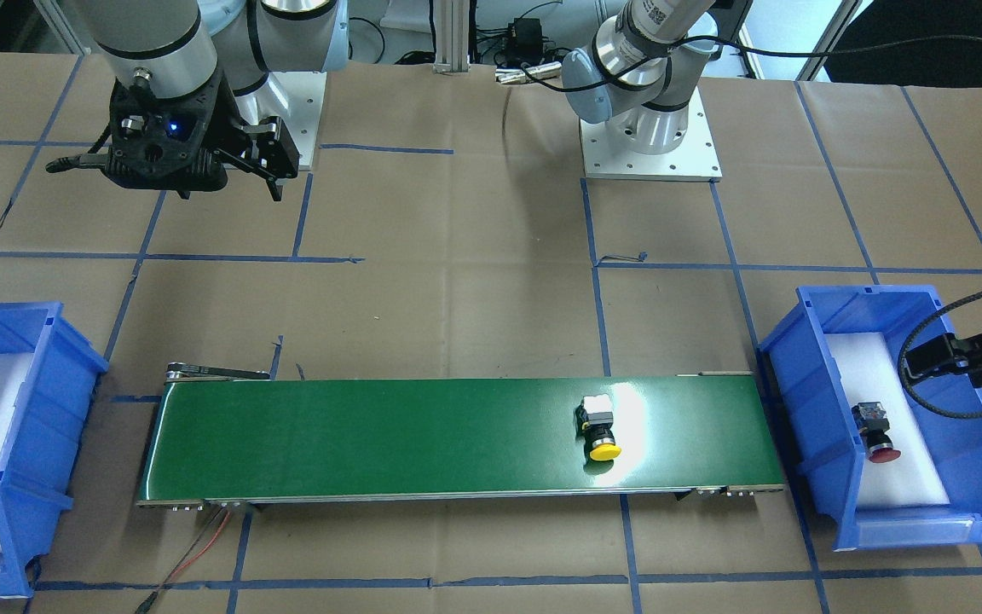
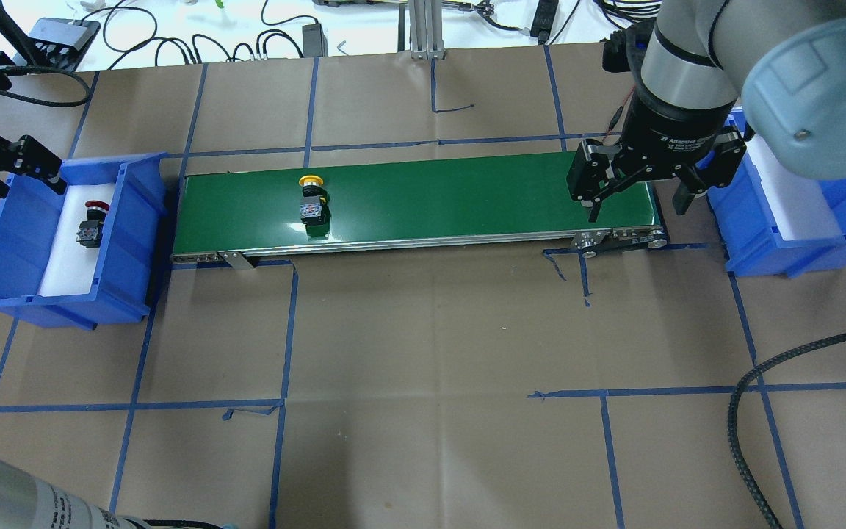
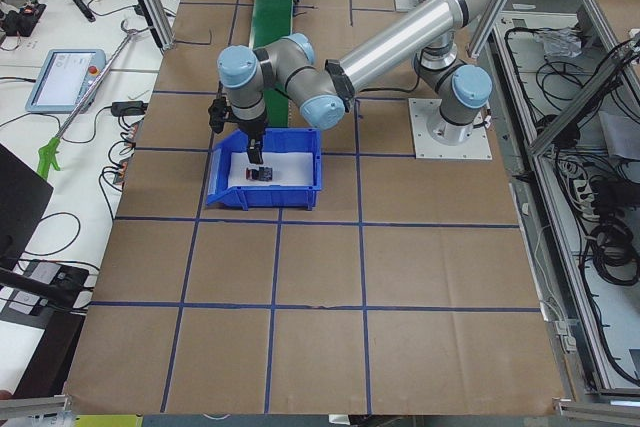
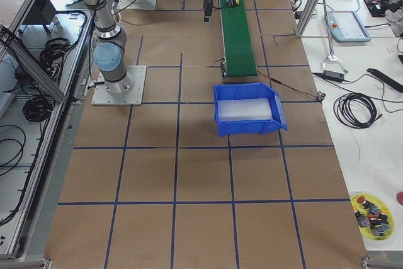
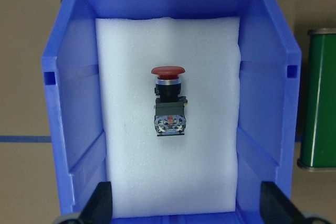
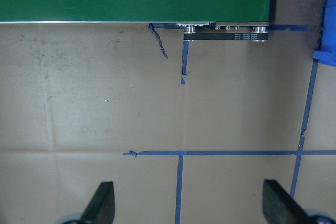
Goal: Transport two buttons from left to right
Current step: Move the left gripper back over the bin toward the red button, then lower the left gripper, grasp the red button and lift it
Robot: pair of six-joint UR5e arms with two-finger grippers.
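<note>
Foam (image 5: 131,171) lines the blue bin (image 2: 136,220) at the left edge of the overhead view, and the red-capped button (image 5: 168,106) lies on it on its side, with the left claw (image 5: 188,205) hanging over it, fingers (image 5: 102,205) wide apart and empty. The yellow-capped button (image 2: 312,198) lies on the green belt (image 2: 467,198), left of centre in that view. The right claw (image 2: 640,197), also spread with nothing in it, hovers to one side of the belt's right end, beside a second blue bin (image 2: 761,242) on the paper-covered bench (image 2: 423,330).

The empty blue bin (image 1: 48,426) is cropped by the front view's left edge, and the yellow button (image 1: 600,429) is barely resolved in the right side view.
</note>
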